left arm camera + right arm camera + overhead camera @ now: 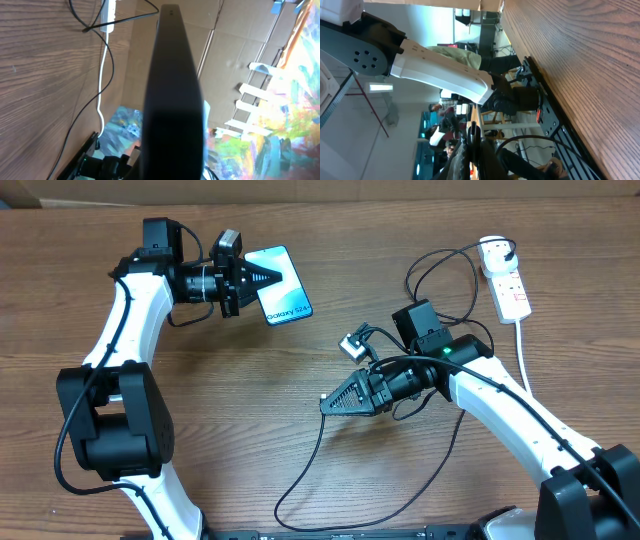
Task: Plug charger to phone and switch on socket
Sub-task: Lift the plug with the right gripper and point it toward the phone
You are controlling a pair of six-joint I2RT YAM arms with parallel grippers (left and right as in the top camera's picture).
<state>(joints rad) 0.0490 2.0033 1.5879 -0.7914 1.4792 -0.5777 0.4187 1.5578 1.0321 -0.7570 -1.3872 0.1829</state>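
Brown wood-grain surface (250,400) lies under both arms. The left gripper (266,277), rolled onto its side, is clamped on the phone (285,298). One black finger reaches in over a long edge and across the lit blue-and-white screen, and the "Galaxy S24" end sticks out to one side of the fingers. From the left wrist camera the phone (172,100) shows edge-on, a dark blurred slab straight ahead of the gripper. The right gripper (325,403) is clenched as well and points toward the left arm. The charger (300,470) leaves its fingertips as a thin black cable, drops toward the near edge, then loops back under the arm behind it; the plug tip is just visible at the fingertips, small and white. The phone is well apart from the right gripper, ahead of it and toward the far side. The socket (508,285) lies well behind the right gripper, past its wrist, with a black plug at its far end and a white cord (523,355) trailing beside the arm.
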